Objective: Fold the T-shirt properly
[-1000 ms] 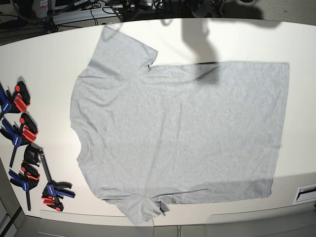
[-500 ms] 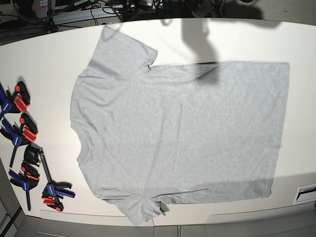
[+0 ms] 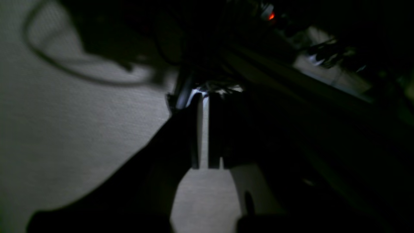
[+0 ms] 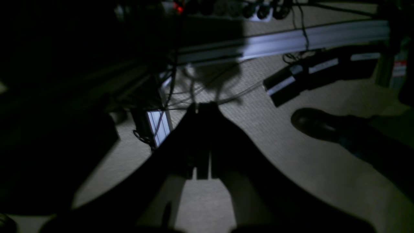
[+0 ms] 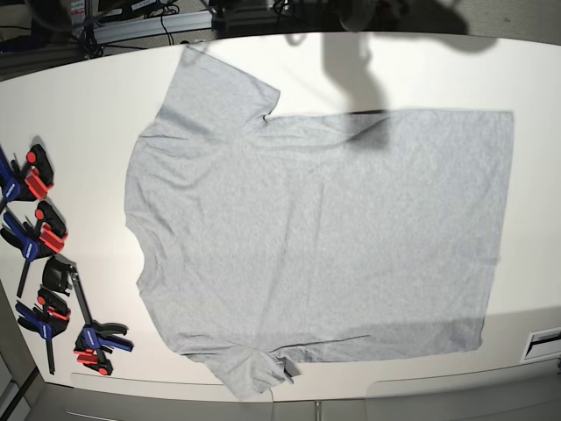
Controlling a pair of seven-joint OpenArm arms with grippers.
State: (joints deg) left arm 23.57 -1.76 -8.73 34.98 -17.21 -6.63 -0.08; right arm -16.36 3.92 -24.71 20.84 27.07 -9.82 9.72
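The T-shirt [image 5: 324, 237] lies spread flat on the white table [image 5: 79, 105], plain grey side up. Its collar points left and its hem runs down the right. One sleeve [image 5: 219, 88] reaches to the far left, the other [image 5: 250, 377] to the near edge, with a small turned-up corner. Neither gripper shows in the base view. In the left wrist view my left gripper [image 3: 203, 100] is a dark shape over carpet, fingers together but for a thin slit, holding nothing. In the right wrist view my right gripper [image 4: 202, 108] is shut and empty, also above the floor.
Several blue and red clamps [image 5: 44, 237] lie along the table's left edge. A white label [image 5: 543, 342] sits at the near right corner. Under the right gripper are cables, an aluminium rail [image 4: 291, 40] and a dark shoe [image 4: 310, 121].
The T-shirt lies just as before. Only the dark shapes beyond the table's far edge have shifted a little.
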